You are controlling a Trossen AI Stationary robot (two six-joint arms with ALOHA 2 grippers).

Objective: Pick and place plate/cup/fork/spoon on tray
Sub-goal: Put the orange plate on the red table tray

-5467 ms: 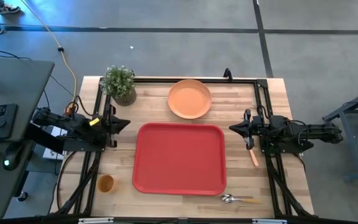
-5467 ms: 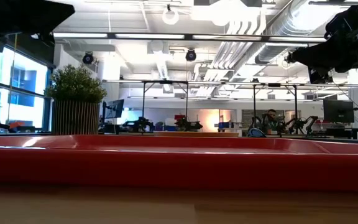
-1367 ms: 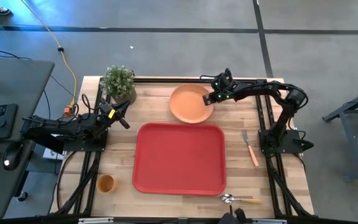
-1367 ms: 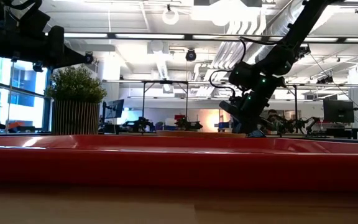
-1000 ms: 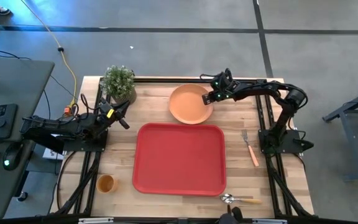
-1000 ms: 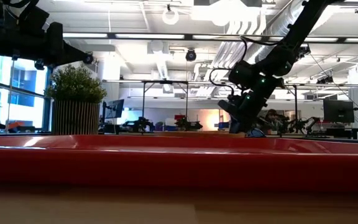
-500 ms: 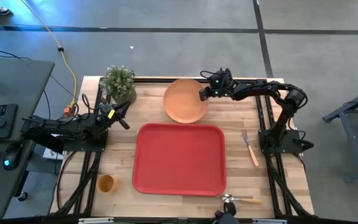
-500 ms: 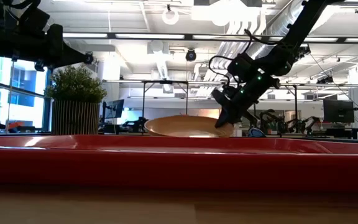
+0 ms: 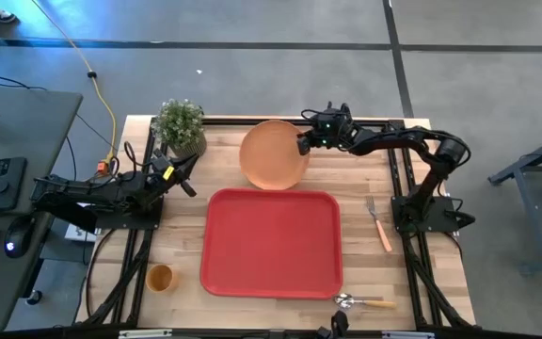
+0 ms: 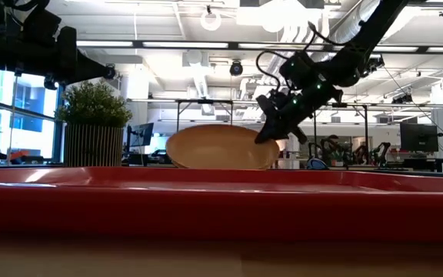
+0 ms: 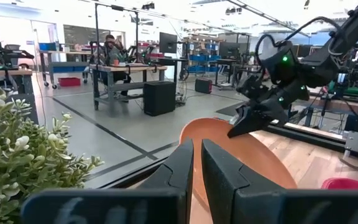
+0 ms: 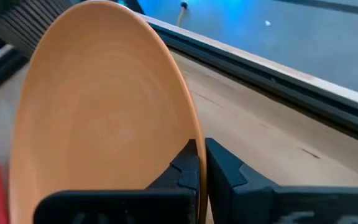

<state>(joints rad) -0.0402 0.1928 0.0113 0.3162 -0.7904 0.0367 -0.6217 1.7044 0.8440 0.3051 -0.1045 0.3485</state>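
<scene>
The orange plate (image 9: 273, 154) is held up over the table's far middle by my right gripper (image 9: 301, 146), which is shut on its right rim. The low view shows the plate (image 10: 220, 148) raised above the red tray's far rim (image 10: 221, 175). The red tray (image 9: 271, 243) lies flat mid-table. The small orange cup (image 9: 160, 277) stands near the front left. The fork (image 9: 377, 224) lies right of the tray, and the spoon (image 9: 363, 301) lies by its front right corner. My left gripper (image 9: 188, 181) is shut and empty near the plant. My right gripper pinches the plate's rim (image 12: 194, 134) on its right side between its two fingers, one on the upper face and one underneath. The fingers come from the table's right, slanting down. The plate is lifted and slightly tilted (image 10: 220, 148).
A potted green plant (image 9: 180, 127) stands at the far left corner, next to the plate. A black frame rail (image 9: 365, 121) runs along the table's far edge. Bare wood shows between the plate and the tray.
My right gripper, now shut on the plate's rim, has gone down and toward the table's left edge. The plate has come up off the table and now shows above the tray's rim in the low view, a little farther left.
</scene>
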